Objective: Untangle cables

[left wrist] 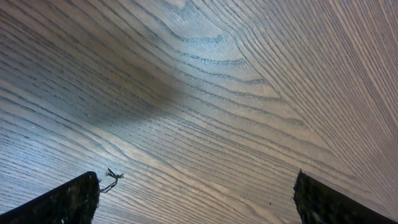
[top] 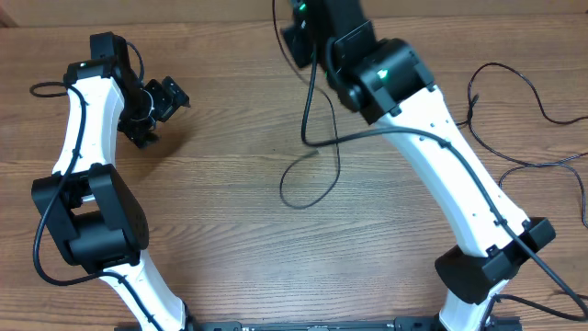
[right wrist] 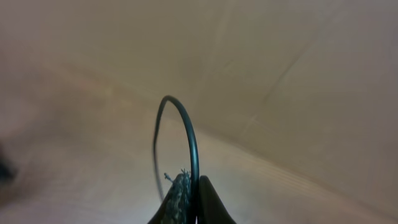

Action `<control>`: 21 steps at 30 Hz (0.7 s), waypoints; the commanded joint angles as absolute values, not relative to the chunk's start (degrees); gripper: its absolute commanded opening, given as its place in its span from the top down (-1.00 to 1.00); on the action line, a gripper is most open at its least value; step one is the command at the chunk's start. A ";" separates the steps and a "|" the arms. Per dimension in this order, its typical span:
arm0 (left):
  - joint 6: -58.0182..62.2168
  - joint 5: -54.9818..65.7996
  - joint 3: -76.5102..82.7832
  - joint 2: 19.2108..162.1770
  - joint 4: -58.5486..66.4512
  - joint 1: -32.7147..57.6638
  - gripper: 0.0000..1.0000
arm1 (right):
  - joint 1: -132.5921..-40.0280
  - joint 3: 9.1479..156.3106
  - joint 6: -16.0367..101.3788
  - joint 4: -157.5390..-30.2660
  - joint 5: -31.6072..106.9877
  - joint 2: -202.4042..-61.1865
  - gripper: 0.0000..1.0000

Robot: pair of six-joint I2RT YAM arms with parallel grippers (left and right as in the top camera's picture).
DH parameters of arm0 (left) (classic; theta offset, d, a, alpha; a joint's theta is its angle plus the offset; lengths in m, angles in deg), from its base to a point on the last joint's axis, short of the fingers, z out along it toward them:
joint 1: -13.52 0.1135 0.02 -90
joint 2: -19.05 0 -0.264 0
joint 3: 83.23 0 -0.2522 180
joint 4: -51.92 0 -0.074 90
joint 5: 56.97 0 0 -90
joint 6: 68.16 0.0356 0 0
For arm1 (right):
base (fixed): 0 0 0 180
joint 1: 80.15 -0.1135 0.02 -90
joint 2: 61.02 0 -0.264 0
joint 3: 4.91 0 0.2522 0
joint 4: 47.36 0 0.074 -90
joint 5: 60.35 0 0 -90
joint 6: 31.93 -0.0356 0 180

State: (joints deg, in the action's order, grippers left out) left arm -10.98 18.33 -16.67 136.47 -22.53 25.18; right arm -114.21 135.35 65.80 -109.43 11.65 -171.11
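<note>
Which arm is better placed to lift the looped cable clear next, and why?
Likely right. The right gripper is shut on the cable; the left gripper is open, holds nothing and sits well away from it.

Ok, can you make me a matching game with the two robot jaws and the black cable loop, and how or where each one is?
Things:
1. left jaws
2. right jaws
3. cable loop

States:
A. pinched shut on a cable
B. held up by the right jaws
C. wide open, holding nothing

Pairs: 1-C, 2-A, 3-B
</note>
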 commanded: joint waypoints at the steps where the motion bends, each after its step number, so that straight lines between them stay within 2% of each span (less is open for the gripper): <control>1: -10.28 18.63 -16.36 135.95 -22.68 25.03 -0.99 | -110.67 137.10 65.60 -103.46 9.31 -170.27 0.92; 7: -10.28 18.63 -16.36 135.95 -22.68 25.03 -0.99 | -103.28 137.10 65.58 -90.79 9.33 -170.54 0.90; 13: -10.28 18.61 -16.36 135.95 -22.66 25.03 -0.98 | -90.56 137.10 63.30 -82.26 9.68 -173.23 0.87; 18: -10.28 18.63 -16.36 135.95 -22.66 25.03 -0.99 | -78.45 137.10 58.30 -82.66 16.08 -177.36 0.87; 21: -10.28 18.61 -16.36 135.95 -22.68 25.03 -0.98 | -72.90 137.10 57.64 -87.82 26.69 -178.47 0.88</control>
State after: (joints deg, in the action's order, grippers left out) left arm -10.98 18.30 -16.67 136.47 -22.53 25.18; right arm -76.46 136.07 60.31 -84.93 15.73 -177.01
